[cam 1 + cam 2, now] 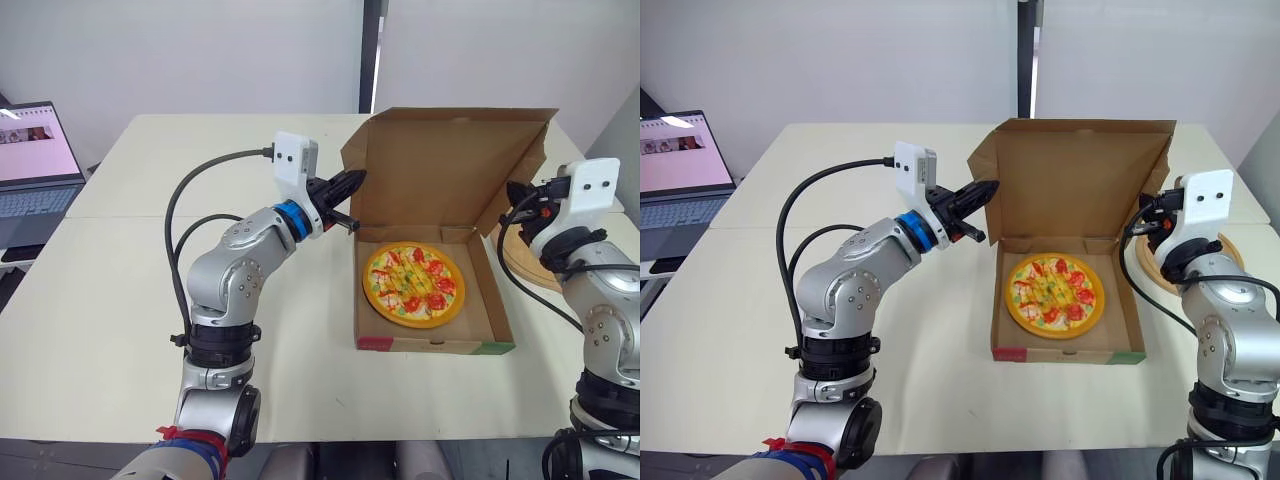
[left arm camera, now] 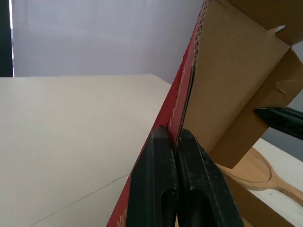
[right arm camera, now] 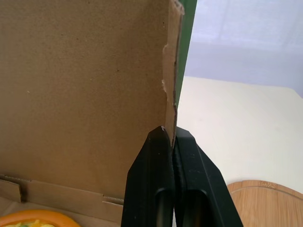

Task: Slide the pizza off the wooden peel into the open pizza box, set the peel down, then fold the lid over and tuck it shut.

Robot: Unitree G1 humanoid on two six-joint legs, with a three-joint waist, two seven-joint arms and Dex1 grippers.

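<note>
White wall behind, a cream table (image 1: pixel 120 300) in front, and the action is all at the cardboard. Start at the left gripper (image 2: pixel 175 133): its black fingers (image 2: pixel 156 179) are pinched tight on the side edge of the lid (image 1: pixel 450 165), cardboard nipped between the tips. Across the way the right gripper (image 3: pixel 170 131) does the same, clenched on the lid's opposite edge. So both arms have hold of the lid, which stands upright at the back of the box (image 1: pixel 495 310).

Out from there: the pizza (image 1: pixel 413 284) lies flat inside the box tray, resting in the middle. The peel (image 3: pixel 265 203) lies on the table just beside the box, on the robot's right, behind the right gripper. A laptop (image 1: pixel 35 160) sits open at the far left corner, well apart.

My read: the slide is done, the peel is down, and this is the lid fold, not yet begun in earnest. The next move calls for both arms to bring the lid forward and down together, level, so that neither side twists or tears, with the side flaps going inside the walls before the front tucks in.

The count: one pizza, one box, one peel, one laptop, two grippers.
</note>
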